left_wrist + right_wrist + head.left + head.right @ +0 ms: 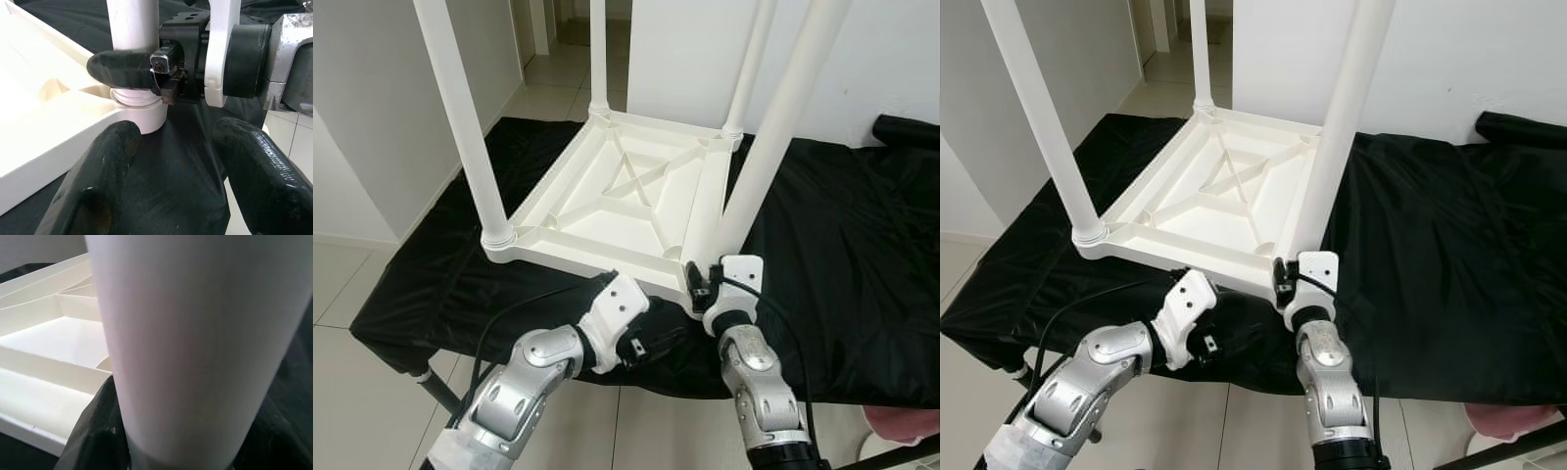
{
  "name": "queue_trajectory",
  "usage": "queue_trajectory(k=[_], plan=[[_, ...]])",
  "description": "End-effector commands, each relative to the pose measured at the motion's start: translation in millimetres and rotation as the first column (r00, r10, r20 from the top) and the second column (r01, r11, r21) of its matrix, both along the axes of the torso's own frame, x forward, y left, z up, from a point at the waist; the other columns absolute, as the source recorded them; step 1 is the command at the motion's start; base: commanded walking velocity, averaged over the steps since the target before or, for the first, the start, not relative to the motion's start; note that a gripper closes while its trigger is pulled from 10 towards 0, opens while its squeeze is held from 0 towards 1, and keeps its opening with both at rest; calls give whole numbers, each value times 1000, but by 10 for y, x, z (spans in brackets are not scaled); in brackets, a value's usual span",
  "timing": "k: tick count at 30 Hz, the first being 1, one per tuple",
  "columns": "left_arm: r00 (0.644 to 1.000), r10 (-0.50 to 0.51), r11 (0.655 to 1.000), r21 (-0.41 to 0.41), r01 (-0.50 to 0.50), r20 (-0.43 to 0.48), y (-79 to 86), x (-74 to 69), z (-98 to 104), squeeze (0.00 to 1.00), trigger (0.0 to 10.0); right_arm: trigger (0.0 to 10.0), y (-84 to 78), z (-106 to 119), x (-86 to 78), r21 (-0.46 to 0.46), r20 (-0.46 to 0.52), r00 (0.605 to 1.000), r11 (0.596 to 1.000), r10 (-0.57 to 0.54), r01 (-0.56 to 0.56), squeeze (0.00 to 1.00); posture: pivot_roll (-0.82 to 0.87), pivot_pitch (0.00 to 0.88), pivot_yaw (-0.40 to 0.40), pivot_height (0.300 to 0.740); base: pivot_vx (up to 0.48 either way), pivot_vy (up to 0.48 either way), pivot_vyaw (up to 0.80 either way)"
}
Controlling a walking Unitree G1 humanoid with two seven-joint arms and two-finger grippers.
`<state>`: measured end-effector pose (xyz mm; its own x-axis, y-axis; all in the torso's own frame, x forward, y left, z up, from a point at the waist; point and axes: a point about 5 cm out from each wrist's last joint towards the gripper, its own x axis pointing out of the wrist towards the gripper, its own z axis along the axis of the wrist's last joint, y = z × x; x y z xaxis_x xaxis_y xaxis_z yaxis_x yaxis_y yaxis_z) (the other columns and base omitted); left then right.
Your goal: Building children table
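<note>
A white children's table [617,201] lies upside down on a black cloth, its underside ribs facing up and all its legs standing upward. My right gripper [701,281] is shut on the near-right leg [773,137] just above its socket at the table's front corner. In the left wrist view one of its black fingers [122,68] wraps across that leg [133,29]. The leg [195,342] stands close between the fingers in the right wrist view. My left gripper [668,343] hovers open below the table's front edge, pointing at the right gripper, with nothing between its fingers [105,161].
The black cloth [842,245] covers a low platform whose front edge is at my arms. White walls stand to the left and behind, with a tiled floor [342,294] and a doorway beyond. A pink object [901,423] lies at the bottom right.
</note>
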<state>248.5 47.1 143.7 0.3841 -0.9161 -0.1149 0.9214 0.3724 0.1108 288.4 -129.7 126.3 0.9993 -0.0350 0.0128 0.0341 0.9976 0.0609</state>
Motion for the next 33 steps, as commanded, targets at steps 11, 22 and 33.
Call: queue_trajectory(k=[11,22,33], plan=[[999,39,999,18,-39,12,63,47,-9,0,10000,10000,35,-47,-85,5,-48,998,999,-41,41,796,5,2,2,740,0,0,0],[1000,18,1000,17,-18,6,35,25,-24,0,10000,10000,-342,88,-77,-76,57,951,951,304,-299,0,-2,0,5,740,0,0,0],[1000,10,1000,24,-10,18,30,48,-7,0,10000,10000,-462,86,197,-178,-55,797,779,602,-601,0,3,0,17,740,0,0,0]])
